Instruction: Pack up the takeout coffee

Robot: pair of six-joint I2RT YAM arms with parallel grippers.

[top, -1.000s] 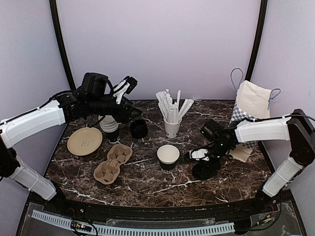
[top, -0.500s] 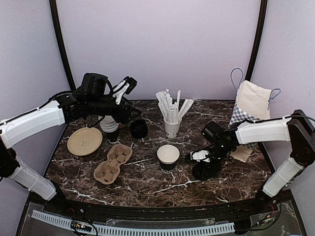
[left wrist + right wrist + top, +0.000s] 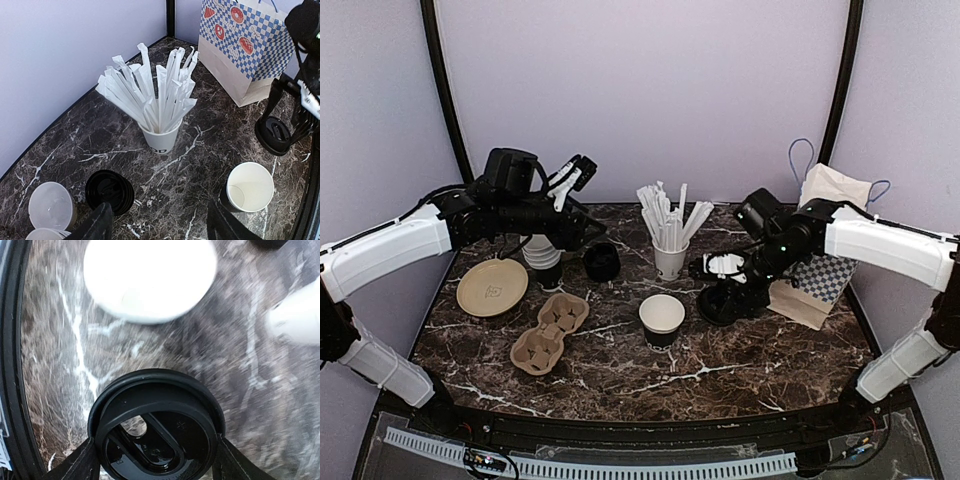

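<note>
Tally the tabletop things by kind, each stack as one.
Open black paper cup: 1
White cup of wrapped straws: 1
Black plastic lid stack: 1
Whitish stack, kind unclear: 1
Tan round plate: 1
Brown cardboard cup carrier: 1
Checked paper bag: 1
Total: 7

The tabletop point(image 3: 740, 365) lies open in front of the straw cup point(image 3: 670, 262), beyond the lidless cup point(image 3: 662, 320) (just before it). Right of it, the held black lid and paper bag point(image 3: 835, 205) block; left, black lids point(image 3: 602, 262).
</note>
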